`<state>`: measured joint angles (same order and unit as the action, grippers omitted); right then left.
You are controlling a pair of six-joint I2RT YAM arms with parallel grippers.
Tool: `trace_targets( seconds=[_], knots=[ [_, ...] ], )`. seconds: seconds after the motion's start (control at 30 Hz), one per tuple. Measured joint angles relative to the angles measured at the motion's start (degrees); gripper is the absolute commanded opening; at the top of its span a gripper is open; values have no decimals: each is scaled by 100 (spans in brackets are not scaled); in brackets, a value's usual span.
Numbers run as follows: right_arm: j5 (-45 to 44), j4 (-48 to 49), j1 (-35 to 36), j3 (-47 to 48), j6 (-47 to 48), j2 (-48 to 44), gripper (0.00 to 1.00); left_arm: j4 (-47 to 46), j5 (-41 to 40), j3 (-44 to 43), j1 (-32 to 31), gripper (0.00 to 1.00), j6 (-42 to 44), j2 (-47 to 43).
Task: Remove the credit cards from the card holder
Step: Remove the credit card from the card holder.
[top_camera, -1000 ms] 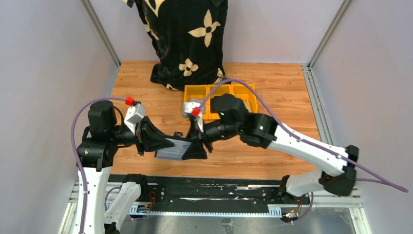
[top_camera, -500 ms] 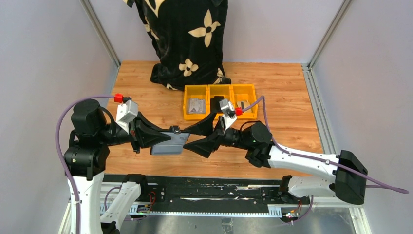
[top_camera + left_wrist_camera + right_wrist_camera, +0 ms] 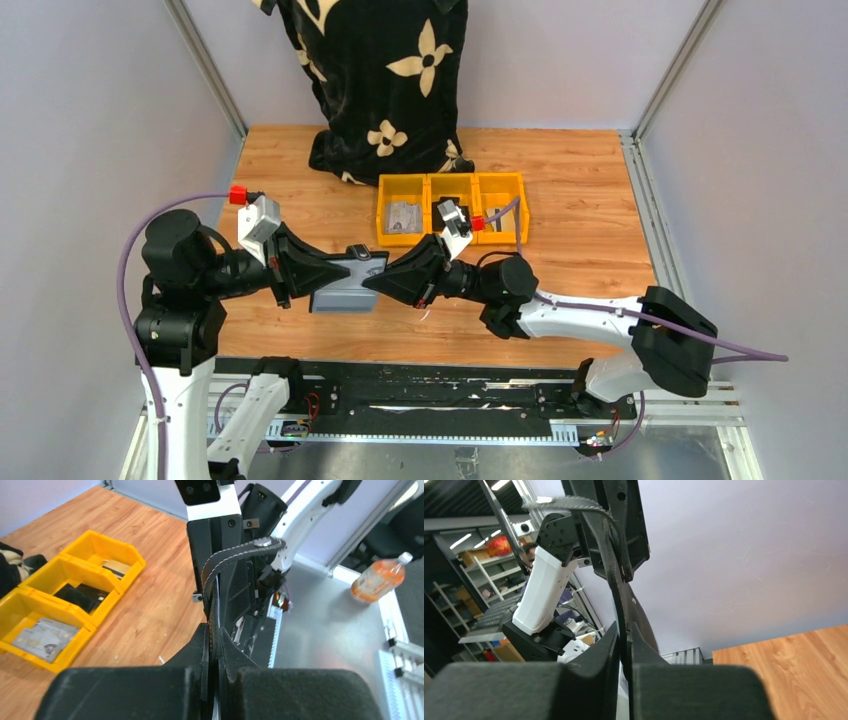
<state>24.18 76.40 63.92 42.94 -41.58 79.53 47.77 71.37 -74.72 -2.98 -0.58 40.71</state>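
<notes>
The black card holder (image 3: 345, 290) is held clear of the surface, its grey-blue inside facing up. The left pincer (image 3: 318, 283) clamps one end and the right pincer (image 3: 372, 282) the other. Silvery-grey credit cards (image 3: 403, 217) lie flat in a yellow bin (image 3: 383, 212) beyond the right pincer.

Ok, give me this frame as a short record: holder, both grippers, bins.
card holder: held above the wooden table, between both grippers
left gripper: shut on the card holder's left end
right gripper: shut on its right end
yellow bins: three in a row, behind; grey cards in the leftmost
</notes>
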Motion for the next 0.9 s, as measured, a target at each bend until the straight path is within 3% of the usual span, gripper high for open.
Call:
trace_targets(
  seconds=[0.03, 0.1, 0.13, 0.23, 0.43, 0.53, 0.7, 0.9],
  knots=[
    [52, 59, -28, 7, -74, 13, 0, -286, -98, 136, 0, 15, -245, -90],
    [219, 24, -138, 50, -238, 11, 0, -935, -302, 527, 0, 55, -807, -354],
    [426, -179, -286, 129, -389, 0, 0, -1233, -474, 772, 0, 68, -1086, -546],
    [885, -1394, -621, 531, -404, -173, 0, -1349, -813, 918, 0, 92, -1217, -721],
    [1556, -6435, -787, 2909, 1541, -525, 0, -728, -693, 920, 0, 93, -612, -490],
    [1919, -8118, -787, 3764, 2352, -402, 0, -492, -415, 1054, 0, 89, -356, -380],
    [2238, -10017, -778, 4505, 3276, 79, 0, -330, 39, 1185, 0, 87, -138, -286],
    [2337, -11130, -730, 4885, 3832, 529, 0, -282, 396, 1499, 0, 82, -44, -203]
  ],
)
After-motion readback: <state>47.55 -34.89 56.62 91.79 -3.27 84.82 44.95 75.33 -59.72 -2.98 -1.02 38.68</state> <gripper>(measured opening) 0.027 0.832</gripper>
